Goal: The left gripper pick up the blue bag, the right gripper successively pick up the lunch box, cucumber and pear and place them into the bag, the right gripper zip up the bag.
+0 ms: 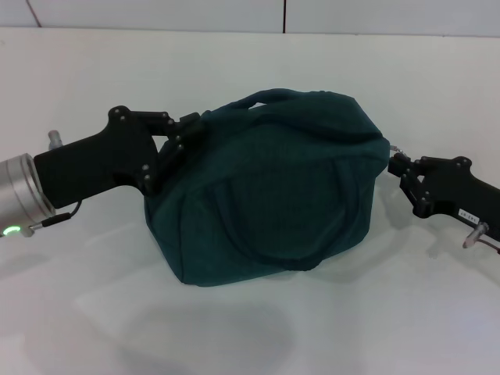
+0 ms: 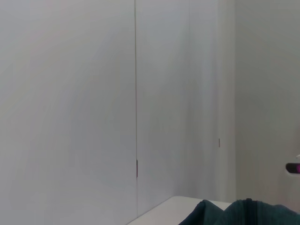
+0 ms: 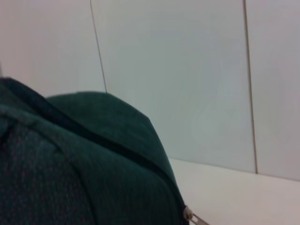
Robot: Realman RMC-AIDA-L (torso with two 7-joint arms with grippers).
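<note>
The blue bag (image 1: pixel 266 195) sits bulging in the middle of the white table, its zipper line drawn together along the top. My left gripper (image 1: pixel 184 134) is at the bag's upper left corner, shut on the fabric there. My right gripper (image 1: pixel 397 162) is at the bag's right end, where the cloth is drawn to a point, and is shut on the metal zipper pull (image 1: pixel 393 147). The same zipper pull (image 3: pixel 190 215) shows at the end of the seam in the right wrist view. The bag's top (image 2: pixel 243 213) peeks into the left wrist view. Lunch box, cucumber and pear are out of view.
The white table (image 1: pixel 258 328) stretches around the bag, and pale wall panels (image 2: pixel 93 93) stand behind it. One looped handle (image 1: pixel 269 95) rises at the bag's far top.
</note>
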